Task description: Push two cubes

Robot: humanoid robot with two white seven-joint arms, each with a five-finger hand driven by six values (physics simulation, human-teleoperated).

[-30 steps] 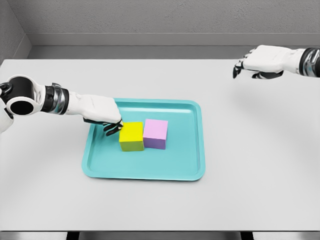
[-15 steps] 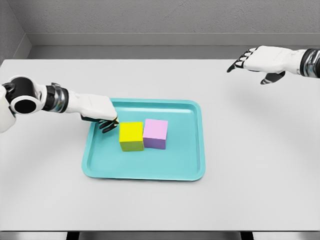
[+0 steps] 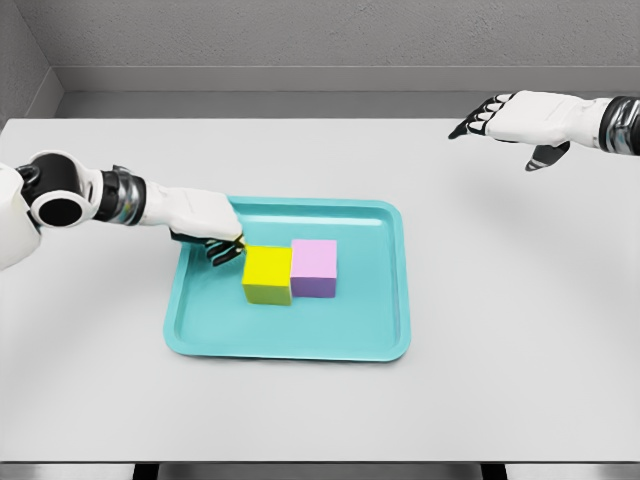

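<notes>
A yellow cube (image 3: pixel 267 274) and a pink cube (image 3: pixel 314 267) sit side by side, touching, in the middle of a teal tray (image 3: pixel 384 300). My left hand (image 3: pixel 222 245) reaches in over the tray's left rim, its dark fingertips curled down against the yellow cube's upper left corner, grasping nothing. My right hand (image 3: pixel 490 118) hovers far off at the upper right above the table, fingers spread and holding nothing.
The tray lies on a light grey table (image 3: pixel 500 300). A grey wall runs behind the table's far edge. Bare tabletop surrounds the tray on all sides.
The left hand drew back slightly, then pressed in again; both cubes have shifted a little to the right. The right hand's fingers have spread and lifted.
</notes>
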